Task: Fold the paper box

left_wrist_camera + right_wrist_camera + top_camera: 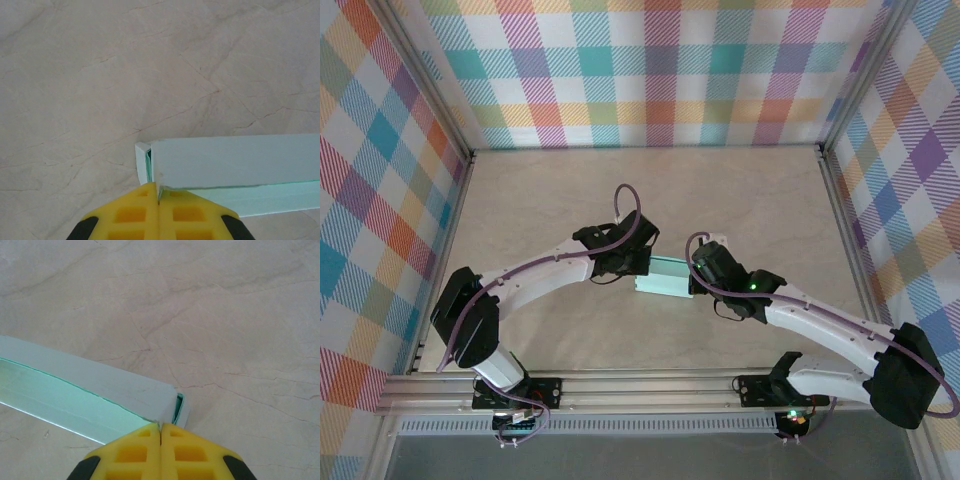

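Desk (pixel 570 200): pale beige, marbled with thin veins, fenced on three sides by plaid cloth walls (pixel 660 70) in teal, orange, purple and yellow. A silver aluminium rail (pixel 620 390) runs along the near edge, with my two bases bolted to it.

My left arm (pixel 530 275), white with black joints, curves in from the left. My right arm (pixel 820 330) curves in from the right. The two meet near the middle of the desk.

Paper box (pixel 662 277): pale mint-blue thin card, long and narrow, held up off the desk between my two wrists. From the left wrist, the paper box (pixel 235 162) shows one long panel with a greener strip below it, and its near end is open. From the right wrist, the paper box (pixel 100 390) runs off to the left, with its end by my fingertips.

Left hand (pixel 159 192): yellow fingers (pixel 130 215) clenched tight together, tips touching the box's end corner.

Right hand (pixel 160 427): clenched the same way, yellow fingers (pixel 192 455) meeting at the opposite end corner.

Whether a sliver of card is nipped between either pair, I cannot tell.
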{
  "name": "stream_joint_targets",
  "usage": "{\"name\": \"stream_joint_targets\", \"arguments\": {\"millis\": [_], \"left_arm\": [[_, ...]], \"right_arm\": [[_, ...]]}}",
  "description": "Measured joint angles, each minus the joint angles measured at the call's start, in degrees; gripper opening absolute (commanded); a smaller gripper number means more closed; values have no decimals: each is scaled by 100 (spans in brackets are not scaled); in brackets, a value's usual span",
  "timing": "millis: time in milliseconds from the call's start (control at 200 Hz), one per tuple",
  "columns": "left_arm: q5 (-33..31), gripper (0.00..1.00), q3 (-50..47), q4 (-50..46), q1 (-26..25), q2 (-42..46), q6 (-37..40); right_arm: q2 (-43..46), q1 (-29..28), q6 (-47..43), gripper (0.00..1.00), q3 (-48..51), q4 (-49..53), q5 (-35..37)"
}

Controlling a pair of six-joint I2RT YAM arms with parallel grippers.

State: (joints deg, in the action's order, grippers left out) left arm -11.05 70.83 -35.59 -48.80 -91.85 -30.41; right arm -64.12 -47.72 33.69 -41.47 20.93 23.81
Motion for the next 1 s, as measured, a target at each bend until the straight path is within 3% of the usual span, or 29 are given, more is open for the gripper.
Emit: {"name": "stream_joint_targets", "arguments": {"millis": [385, 505, 615, 770, 1005], "left_arm": [[-302, 0, -765, 623, -275, 439, -9], [-345, 0, -933, 787, -328, 474, -26], [-389, 0, -946, 828, -334, 479, -44], [-474, 0, -946, 813, -374, 476, -66], [-531, 0, -946, 809, -400, 470, -68]], "right_arm": [[269, -37, 87, 0, 533, -636, 39], [280, -37, 90, 6, 592, -721, 22], [328, -37, 94, 20, 625, -728, -13], [557, -37, 107, 51, 684, -654, -63], [1078, -26, 61, 76, 675, -634, 24]]}}
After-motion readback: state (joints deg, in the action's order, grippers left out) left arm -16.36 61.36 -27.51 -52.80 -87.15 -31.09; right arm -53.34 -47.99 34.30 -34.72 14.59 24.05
